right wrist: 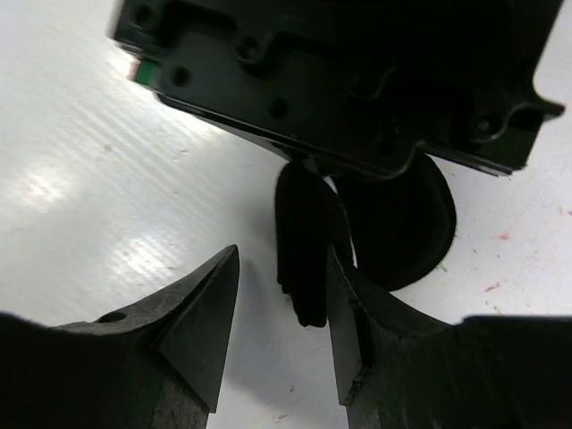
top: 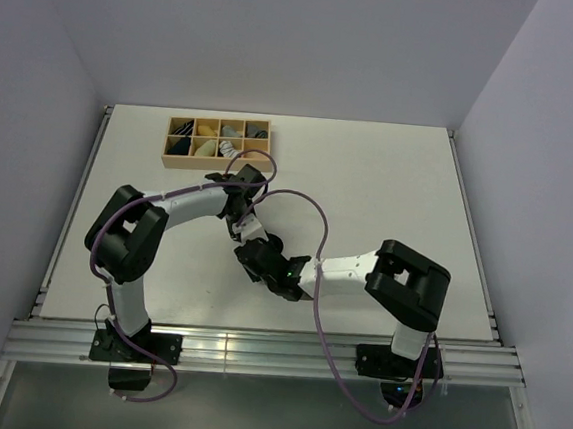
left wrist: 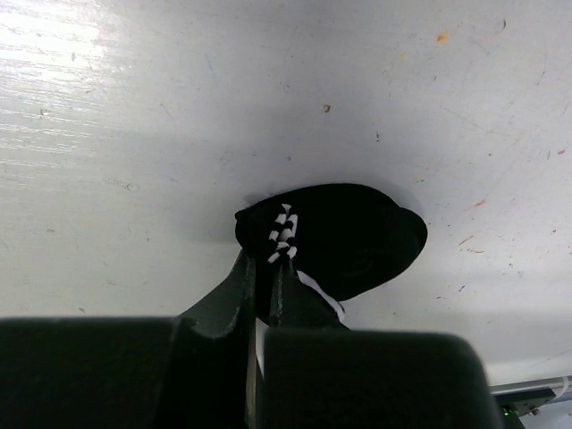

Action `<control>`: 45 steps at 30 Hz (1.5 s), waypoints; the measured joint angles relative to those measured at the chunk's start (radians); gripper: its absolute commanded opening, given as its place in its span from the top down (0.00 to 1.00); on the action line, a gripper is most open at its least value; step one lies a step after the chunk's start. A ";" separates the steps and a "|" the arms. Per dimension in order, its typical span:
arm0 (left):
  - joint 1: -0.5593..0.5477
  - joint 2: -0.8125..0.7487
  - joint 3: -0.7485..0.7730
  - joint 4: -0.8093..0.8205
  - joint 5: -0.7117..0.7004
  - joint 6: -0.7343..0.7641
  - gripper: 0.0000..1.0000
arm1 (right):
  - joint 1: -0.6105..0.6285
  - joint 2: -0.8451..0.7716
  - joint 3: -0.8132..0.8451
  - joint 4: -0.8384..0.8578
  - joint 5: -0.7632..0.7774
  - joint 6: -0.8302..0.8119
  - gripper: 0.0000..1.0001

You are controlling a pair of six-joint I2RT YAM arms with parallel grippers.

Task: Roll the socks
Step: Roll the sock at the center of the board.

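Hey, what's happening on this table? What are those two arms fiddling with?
Two robot arms are working on rolling a pair of socks on a white table. The left gripper is pinched shut on the edge of the socks, a dark bundle with white marks lying on the table. The right gripper is open right next to it, not clamped on anything. A wooden box with filled compartments sits at the far edge.

black sock [left wrist: 353, 237], bunched into a rounded lump, white bands gathered at one end, on table [left wrist: 134, 134]
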 measured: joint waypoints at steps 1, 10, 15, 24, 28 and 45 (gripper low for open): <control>0.000 0.000 0.000 0.000 0.000 0.000 1.00 | 0.000 0.009 0.000 0.000 0.015 0.000 0.49; -0.002 0.000 0.000 0.002 0.002 0.009 1.00 | 0.000 0.045 0.000 -0.008 0.075 0.001 0.54; -0.002 0.000 -0.001 0.006 0.004 0.014 0.97 | 0.001 0.061 0.007 0.000 0.101 0.003 0.88; -0.001 -0.064 -0.072 0.043 -0.017 -0.014 0.38 | -0.065 0.005 -0.048 0.047 -0.066 0.042 1.00; -0.001 -0.154 -0.141 0.063 -0.050 -0.058 0.27 | -0.173 -0.031 -0.089 0.091 -0.299 0.107 1.00; 0.000 -0.334 -0.322 0.218 -0.050 -0.169 0.32 | -0.512 0.156 -0.169 0.459 -1.157 0.566 1.00</control>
